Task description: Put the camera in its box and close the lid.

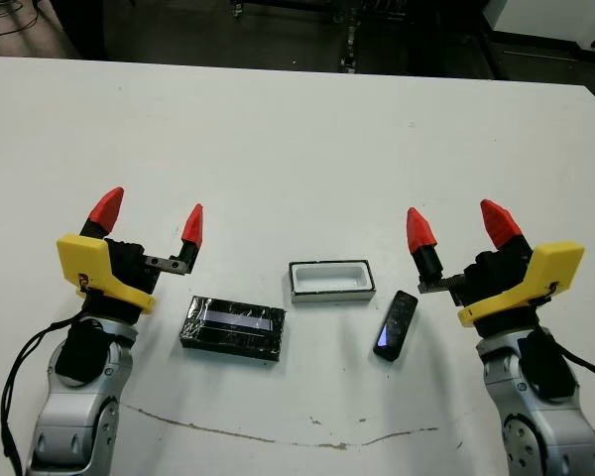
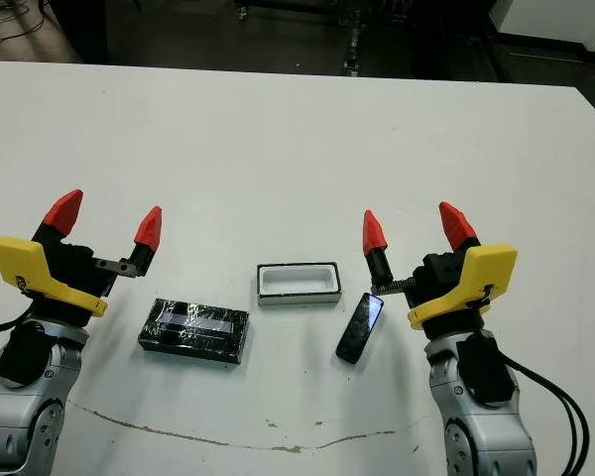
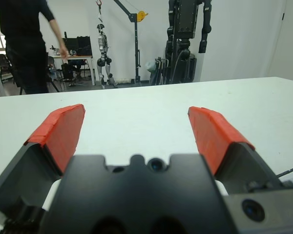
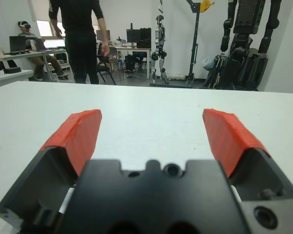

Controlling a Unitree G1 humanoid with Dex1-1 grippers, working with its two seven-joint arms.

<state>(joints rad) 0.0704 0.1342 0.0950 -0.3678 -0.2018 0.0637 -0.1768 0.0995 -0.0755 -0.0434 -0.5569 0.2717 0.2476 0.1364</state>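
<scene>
the left hand (image 1: 149, 220) is held above the white worktop (image 1: 278, 149) with its two red-tipped fingers (image 3: 63, 131) spread wide apart, released and grasping nothing. the right hand (image 1: 461, 226) is raised in the same way on the opposite side, its fingers (image 4: 224, 136) also parted and nothing held between them. three things are laid flat on the worktop in the stretch between the two hands, none touched by either hand. the lid (image 1: 232, 328), black with a pale shiny strip along its face, is found nearest the left hand, just below and inward of its inner fingertip. the box (image 1: 330, 281), an open tray that is white inside, is set roughly midway between the hands, just beside the lid but apart from it. the camera (image 1: 396, 324), a slim glossy black bar with a bluish sheen at its near end, is placed outside the box, between the box and the right hand, just below that hand's inner finger and slightly tilted, near the corner of the box though contact cannot be told. in the wrist views a person (image 4: 80, 34) in dark clothes is seen standing beyond the far edge of the worktop, among desks and parked robot frames.
</scene>
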